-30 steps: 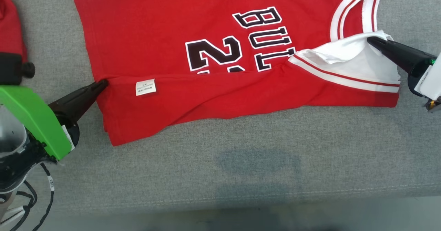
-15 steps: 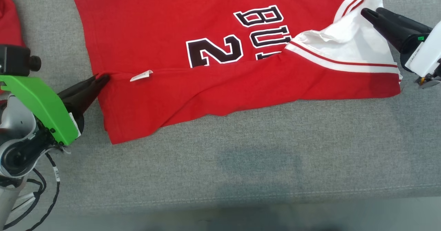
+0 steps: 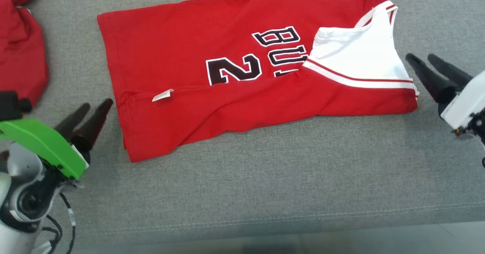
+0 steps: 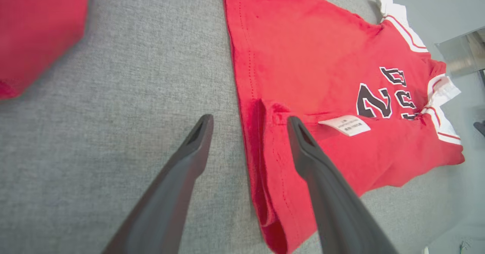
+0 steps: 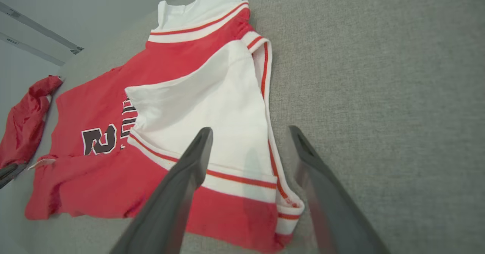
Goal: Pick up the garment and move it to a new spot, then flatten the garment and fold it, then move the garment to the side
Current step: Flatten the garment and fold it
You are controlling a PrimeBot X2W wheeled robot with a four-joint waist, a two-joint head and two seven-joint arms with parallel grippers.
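Note:
The garment (image 3: 182, 42), a red jersey with black lettering and white trim, lies flat on the grey surface with its near edge folded over its front. A white sleeve panel (image 3: 356, 53) is turned onto it at the right. My left gripper (image 3: 97, 104) stands open just left of the hem corner, touching nothing. Off the right edge of the garment, my right gripper (image 3: 420, 56) is open and apart from the sleeve. In the left wrist view the open fingers (image 4: 250, 119) straddle the folded hem of the garment (image 4: 310, 57). In the right wrist view the open fingers (image 5: 251, 130) hover above the sleeve (image 5: 212, 95).
Another red cloth (image 3: 19, 38) lies bunched at the far left, also in the left wrist view (image 4: 38, 27). The grey padded surface (image 3: 265, 178) stretches bare in front of the garment down to its front edge (image 3: 265, 227).
Both grippers opened, let go of the garment and drew back from it. The folded edge and sleeve now rest flat. The head view has shifted.

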